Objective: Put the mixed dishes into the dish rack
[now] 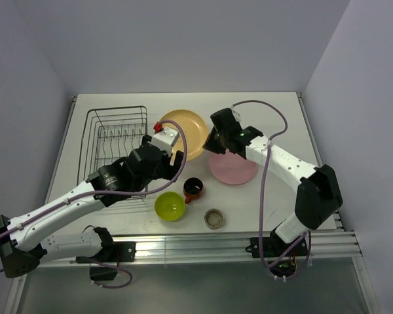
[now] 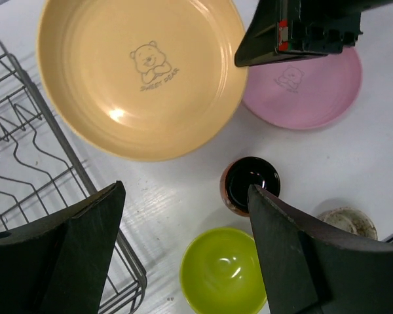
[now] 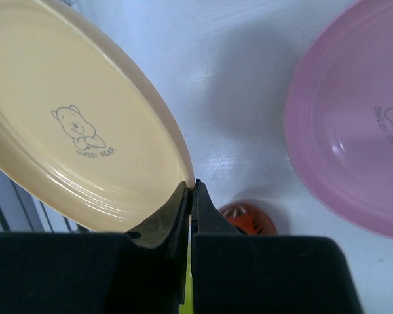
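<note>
My right gripper (image 3: 191, 186) is shut on the right rim of the yellow-orange plate (image 3: 72, 124), which tilts up off the table (image 1: 275, 111) beside the pink plate (image 1: 234, 169). My left gripper (image 2: 185, 190) hangs open and holds nothing, above the table between the dish rack (image 2: 26, 163) and the red-orange mug (image 2: 251, 183). The lime-green bowl (image 2: 223, 271) lies just below its fingers. A small grey-beige cup (image 1: 214, 218) stands near the front edge, right of the bowl (image 1: 169, 205). The grey wire rack (image 1: 114, 140) stands at the left and holds no dishes.
White walls close in the table at the back and on both sides. The left arm stretches across the rack's front right corner. A metal rail (image 1: 236, 245) runs along the near edge.
</note>
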Robot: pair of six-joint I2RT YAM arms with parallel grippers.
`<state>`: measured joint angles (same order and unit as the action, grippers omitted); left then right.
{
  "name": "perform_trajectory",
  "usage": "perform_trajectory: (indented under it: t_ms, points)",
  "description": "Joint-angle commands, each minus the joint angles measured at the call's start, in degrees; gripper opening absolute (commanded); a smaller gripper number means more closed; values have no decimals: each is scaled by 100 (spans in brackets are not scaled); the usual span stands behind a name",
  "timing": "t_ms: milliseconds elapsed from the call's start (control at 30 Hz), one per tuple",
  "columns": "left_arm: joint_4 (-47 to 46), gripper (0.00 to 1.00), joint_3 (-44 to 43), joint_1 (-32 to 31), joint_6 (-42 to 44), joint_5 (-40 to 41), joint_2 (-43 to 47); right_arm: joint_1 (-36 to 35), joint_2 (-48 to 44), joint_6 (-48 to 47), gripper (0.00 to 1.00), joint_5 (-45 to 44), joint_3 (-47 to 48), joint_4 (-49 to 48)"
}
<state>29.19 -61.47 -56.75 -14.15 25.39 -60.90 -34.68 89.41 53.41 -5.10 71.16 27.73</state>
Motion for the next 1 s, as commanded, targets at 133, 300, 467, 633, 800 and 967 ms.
perform_trajectory:
  t_ms: [133,300,467,633,800,967]
  points:
    - [-493,83,109,-713,1124,326,-53,14,-635,-787,0,1108,451,645]
    - [-397,83,74,-1022,1354,274,-88,57,-688,-1095,0,1301,733,1208]
    - [-248,83,21,-1312,1354,124,-254,66,-714,-1262,0,1573,751,1446]
    - [95,83,-49,-1566,1521,554,-650,66,-837,-1315,0,1758,733,1604]
    - [271,82,3,-1752,1468,1239,-1020,66,-925,-1324,0,1793,795,1815]
    - [210,82,65,-1839,1082,2135,-1335,66,-1153,-1219,0,2004,733,1815]
